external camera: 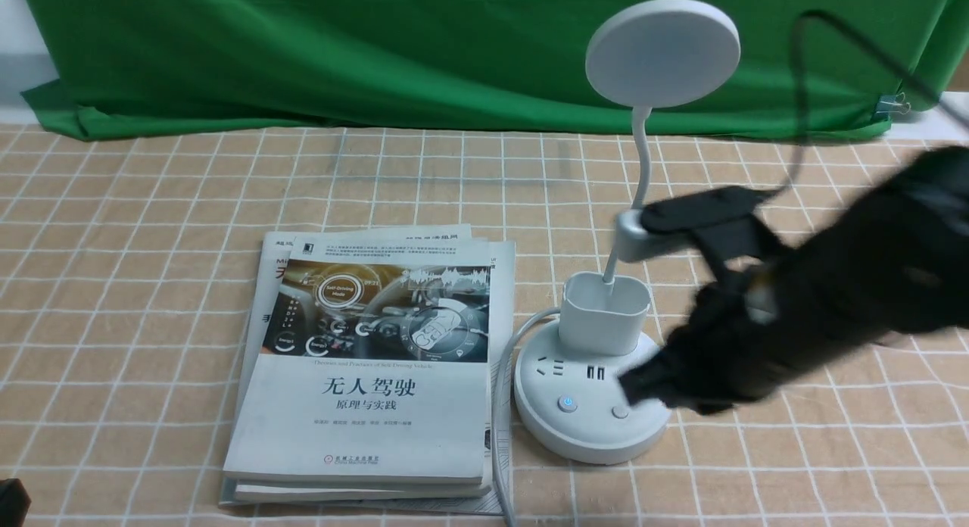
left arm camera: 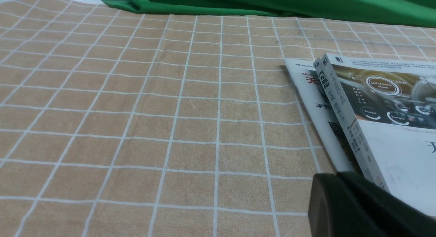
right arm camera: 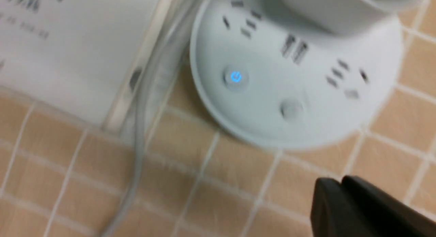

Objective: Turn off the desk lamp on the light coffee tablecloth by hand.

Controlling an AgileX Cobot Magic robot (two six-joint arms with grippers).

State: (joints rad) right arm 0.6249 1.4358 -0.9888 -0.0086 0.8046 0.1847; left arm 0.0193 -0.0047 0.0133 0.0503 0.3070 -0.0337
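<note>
The white desk lamp stands on the light coffee tablecloth [external camera: 151, 285], with its disc head [external camera: 662, 51] up high and a cup holder [external camera: 606, 311] on the round base [external camera: 587, 440]. A blue-lit button [external camera: 566, 403] and a plain button [external camera: 620, 412] sit on the base front. My right gripper [external camera: 634, 387] is shut and blurred, its tip just over the base beside the plain button. In the right wrist view the blue button [right arm camera: 235, 77] glows, the plain button [right arm camera: 291, 109] is near it, and the shut gripper [right arm camera: 335, 184] shows over cloth. My left gripper [left arm camera: 337, 177] is shut and empty.
A stack of books [external camera: 371, 375] lies left of the lamp, also in the left wrist view [left arm camera: 391, 135]. The lamp's grey cable [external camera: 500, 406] runs between the books and the base toward the front edge. A green backdrop cloth [external camera: 378, 50] hangs at the back.
</note>
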